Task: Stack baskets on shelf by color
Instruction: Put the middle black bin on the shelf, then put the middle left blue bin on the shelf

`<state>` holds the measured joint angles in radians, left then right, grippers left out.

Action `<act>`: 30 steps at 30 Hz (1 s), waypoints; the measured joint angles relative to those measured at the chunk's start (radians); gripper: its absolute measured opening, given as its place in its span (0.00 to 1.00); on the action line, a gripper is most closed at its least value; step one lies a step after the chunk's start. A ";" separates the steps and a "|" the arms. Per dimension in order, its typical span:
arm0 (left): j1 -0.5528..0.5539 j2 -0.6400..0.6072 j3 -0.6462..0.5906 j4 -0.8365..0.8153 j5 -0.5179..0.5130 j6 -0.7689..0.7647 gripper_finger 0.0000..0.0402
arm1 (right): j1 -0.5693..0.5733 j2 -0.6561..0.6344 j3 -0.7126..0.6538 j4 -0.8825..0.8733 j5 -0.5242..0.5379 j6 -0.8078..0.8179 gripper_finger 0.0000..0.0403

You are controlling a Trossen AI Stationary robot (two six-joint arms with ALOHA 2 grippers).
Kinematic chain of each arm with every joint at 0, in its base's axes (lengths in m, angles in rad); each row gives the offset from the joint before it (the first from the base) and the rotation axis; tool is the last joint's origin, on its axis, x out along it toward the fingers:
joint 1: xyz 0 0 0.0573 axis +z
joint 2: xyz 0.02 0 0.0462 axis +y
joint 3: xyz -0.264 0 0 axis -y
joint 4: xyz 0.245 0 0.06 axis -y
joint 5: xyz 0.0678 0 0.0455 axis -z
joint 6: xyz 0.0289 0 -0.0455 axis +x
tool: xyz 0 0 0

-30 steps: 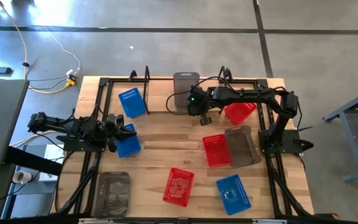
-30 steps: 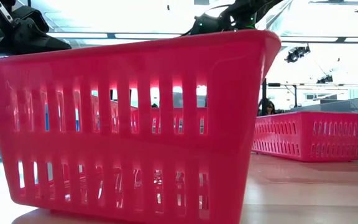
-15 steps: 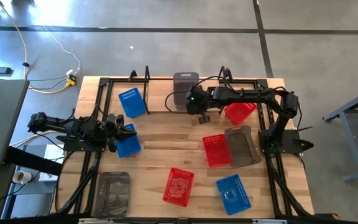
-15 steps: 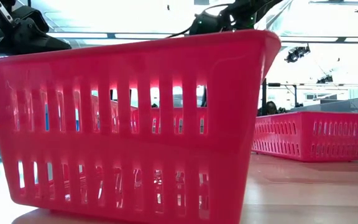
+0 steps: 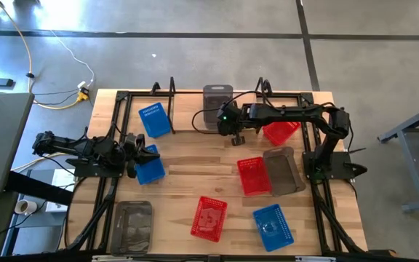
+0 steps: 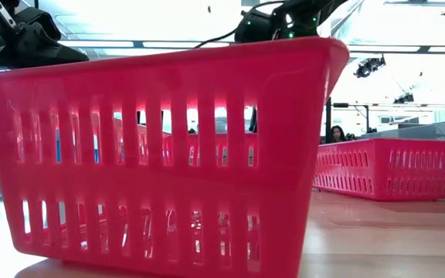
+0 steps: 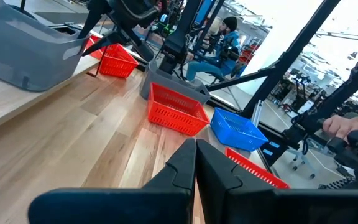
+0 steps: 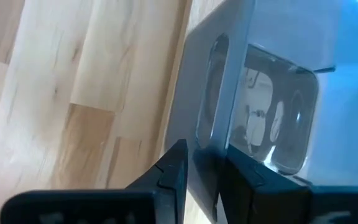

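Right pincer (image 8: 204, 171) is part open at the grey basket's (image 8: 278, 81) rim.

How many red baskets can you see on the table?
3. One red basket lies tilted at the far right beside the right arm, one sits mid-right against a grey basket, and one sits near the front middle. None seems hidden.

Left pincer (image 7: 196, 163) closed, red basket (image 7: 176, 109) — blue basket (image 7: 238, 129)
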<state>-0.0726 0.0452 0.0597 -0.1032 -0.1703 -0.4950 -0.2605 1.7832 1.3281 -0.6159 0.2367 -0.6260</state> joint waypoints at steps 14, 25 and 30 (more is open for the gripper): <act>0.000 0.001 0.000 0.000 0.000 0.000 0.00 | 0.006 -0.048 0.000 0.009 0.014 0.077 0.17; 0.000 0.001 0.000 0.006 0.000 -0.069 0.00 | 0.068 -0.074 0.077 -0.075 0.126 0.272 0.17; 0.000 0.001 0.000 0.002 -0.003 -0.089 0.01 | 0.104 -0.074 0.180 -0.129 0.187 0.395 0.17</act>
<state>-0.0726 0.0460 0.0597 -0.1009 -0.1733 -0.5838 -0.1568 1.7092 1.5077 -0.7452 0.4235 -0.2311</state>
